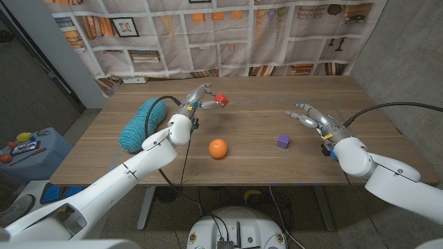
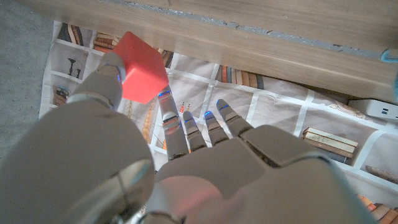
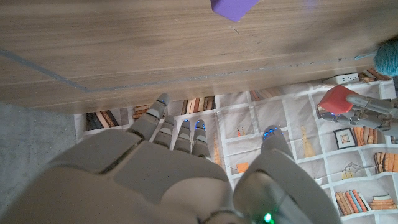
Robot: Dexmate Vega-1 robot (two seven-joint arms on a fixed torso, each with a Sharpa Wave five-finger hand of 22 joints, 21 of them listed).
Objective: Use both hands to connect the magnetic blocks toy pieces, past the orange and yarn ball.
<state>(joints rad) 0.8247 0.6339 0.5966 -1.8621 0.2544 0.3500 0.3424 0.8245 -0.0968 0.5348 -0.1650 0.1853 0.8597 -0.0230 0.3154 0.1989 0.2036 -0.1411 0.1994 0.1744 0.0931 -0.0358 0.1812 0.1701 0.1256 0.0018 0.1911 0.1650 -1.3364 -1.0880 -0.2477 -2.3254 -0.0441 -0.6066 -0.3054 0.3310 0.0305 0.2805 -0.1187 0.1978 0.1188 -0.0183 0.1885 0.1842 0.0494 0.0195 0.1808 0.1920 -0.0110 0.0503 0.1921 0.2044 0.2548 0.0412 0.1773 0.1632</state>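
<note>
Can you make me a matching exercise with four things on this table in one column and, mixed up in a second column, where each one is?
Things:
1. red block
2. purple block
3. orange
4. teal yarn ball

Places:
A. on the table's left side, beside the left arm
B. pinched in the left hand's fingers, above the table
C. on the table near the front edge, around the middle
D. on the table, near the empty right hand

Pairs: 1-B, 2-D, 3-C, 4-A
</note>
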